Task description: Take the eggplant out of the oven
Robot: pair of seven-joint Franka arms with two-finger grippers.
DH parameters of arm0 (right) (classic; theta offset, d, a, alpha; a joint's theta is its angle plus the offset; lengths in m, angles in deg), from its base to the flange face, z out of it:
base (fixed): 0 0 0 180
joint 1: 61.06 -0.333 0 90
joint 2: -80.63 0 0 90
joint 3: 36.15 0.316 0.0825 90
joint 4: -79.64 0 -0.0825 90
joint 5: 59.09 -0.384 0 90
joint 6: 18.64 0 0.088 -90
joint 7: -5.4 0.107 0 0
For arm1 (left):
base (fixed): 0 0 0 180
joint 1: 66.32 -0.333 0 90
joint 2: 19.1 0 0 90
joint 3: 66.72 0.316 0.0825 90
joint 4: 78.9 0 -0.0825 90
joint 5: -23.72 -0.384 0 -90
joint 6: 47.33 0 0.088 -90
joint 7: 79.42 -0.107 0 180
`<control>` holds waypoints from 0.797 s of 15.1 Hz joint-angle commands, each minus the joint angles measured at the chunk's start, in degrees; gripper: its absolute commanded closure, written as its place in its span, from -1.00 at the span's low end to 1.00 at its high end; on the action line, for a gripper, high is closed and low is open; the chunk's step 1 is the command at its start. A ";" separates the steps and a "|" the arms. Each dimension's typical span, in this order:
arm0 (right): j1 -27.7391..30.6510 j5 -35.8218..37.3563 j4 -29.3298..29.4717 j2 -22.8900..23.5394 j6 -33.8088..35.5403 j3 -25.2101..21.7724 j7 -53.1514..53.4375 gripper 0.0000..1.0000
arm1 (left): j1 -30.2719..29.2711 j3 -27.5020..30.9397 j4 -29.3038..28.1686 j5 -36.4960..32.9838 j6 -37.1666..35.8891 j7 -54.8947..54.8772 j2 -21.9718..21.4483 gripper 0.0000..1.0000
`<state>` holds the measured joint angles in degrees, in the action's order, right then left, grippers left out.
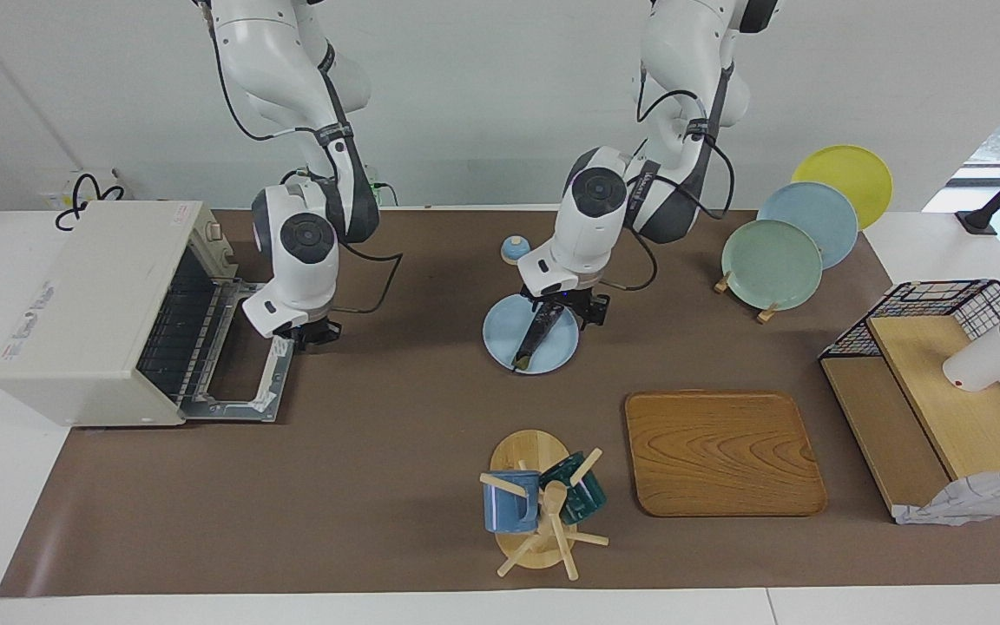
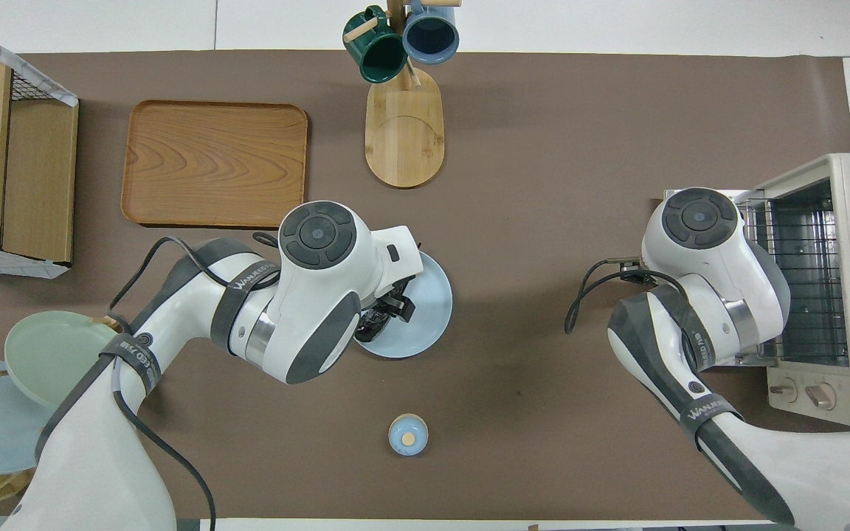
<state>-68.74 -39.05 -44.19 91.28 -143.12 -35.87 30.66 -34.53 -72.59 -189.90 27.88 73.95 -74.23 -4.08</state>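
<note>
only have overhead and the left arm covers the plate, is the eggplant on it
observer: yes, the eggplant lies on the plate, stem end pointing away from the robots.
operator: where's the left gripper exactly
observer: the left gripper is low over the eggplant's end nearer the robots, fingers open. I cannot tell if it touches.
operator: and the right one, its arm hides it
observer: the right gripper hangs shut over the edge of the open oven door, holding nothing.
</note>
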 commanded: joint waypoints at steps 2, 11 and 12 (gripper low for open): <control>3.80 1.75 -2.37 -1.07 -2.96 0.95 -2.84 1.00 | 2.84 0.95 -1.94 0.68 2.73 0.26 0.72 -1.00; 6.26 6.24 3.07 -3.00 2.30 0.86 -15.30 1.00 | 3.28 0.86 -4.94 0.77 5.20 0.35 0.46 -0.78; 7.75 5.89 3.51 -3.79 2.75 0.86 -17.85 1.00 | 3.28 0.86 -4.94 0.77 5.19 0.35 0.54 -0.52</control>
<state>-66.80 -37.17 -43.77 89.62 -141.92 -33.99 20.22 -32.10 -72.54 -193.47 27.88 77.69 -74.18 -2.85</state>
